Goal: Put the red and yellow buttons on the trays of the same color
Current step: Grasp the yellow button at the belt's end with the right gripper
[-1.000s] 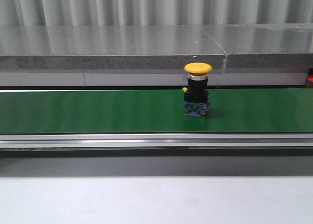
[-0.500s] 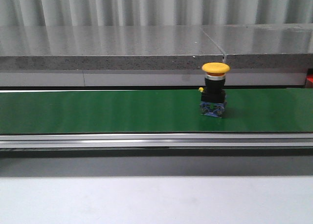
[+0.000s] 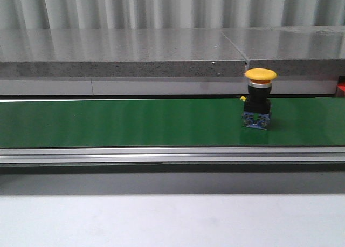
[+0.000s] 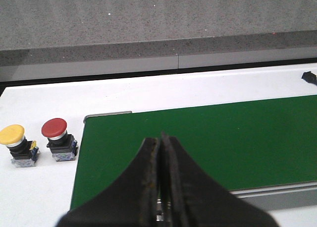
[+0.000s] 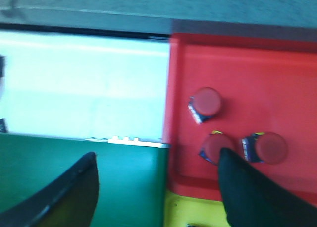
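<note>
My right fingers [image 5: 158,187] spread open above the shallow red plastic tray [image 5: 277,68], which holds three red mushroom-head buttons [image 5: 207,102]; my left fingers [image 4: 159,152] are pressed together, empty.

lighting: even, bright; front: sharp | left wrist: sharp | right wrist: blurred, bluish cast

Yellow tray [image 5: 190,214] cut off by edge; right wrist view blurred

Looks like a factory sorting line: a green conveyor belt [image 3: 135,123] runs past corrugated metal wall [image 3: 161,7].
</note>
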Robot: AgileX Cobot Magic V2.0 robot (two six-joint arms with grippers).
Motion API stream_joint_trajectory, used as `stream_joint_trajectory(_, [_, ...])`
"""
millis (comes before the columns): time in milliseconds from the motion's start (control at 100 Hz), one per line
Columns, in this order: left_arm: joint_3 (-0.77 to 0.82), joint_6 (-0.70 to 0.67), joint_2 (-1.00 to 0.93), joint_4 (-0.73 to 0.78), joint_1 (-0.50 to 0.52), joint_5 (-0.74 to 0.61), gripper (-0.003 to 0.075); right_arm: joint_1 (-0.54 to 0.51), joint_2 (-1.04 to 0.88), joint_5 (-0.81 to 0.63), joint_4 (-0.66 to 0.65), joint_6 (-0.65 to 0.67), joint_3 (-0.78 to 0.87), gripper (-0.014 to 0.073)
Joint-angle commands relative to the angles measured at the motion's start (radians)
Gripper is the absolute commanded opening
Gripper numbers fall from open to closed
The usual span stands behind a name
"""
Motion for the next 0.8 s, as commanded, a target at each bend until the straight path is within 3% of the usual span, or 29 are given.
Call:
stream_joint_trajectory(0, [-0.028,0.000,0.004,-0.018,-0.009,-0.068,-0.0020,0.031,-0.069,0.056,0.026,-0.014,-0.028,0.0511])
stream_joint_trajectory(130, [-0.028,0.000,0.004,-0.018,-0.009,-0.068,-0.0020,0.084,-0.108,0.064,0.026,-0.020,0.031,0.0511])
stream_joint_trajectory(470, [-0.028,0.000,0.004,-0.018,-0.009,-0.068,-0.0020,0.194,-0.313,-0.068,0.026,-0.086,0.474,0.0511])
stream_joint_trajectory(790, [-0.028,0.000,0.004,-0.018,-0.009,-0.068,-0.0020,0.295,-0.347,-0.105,0.026,-0.122,0.685,0.0511])
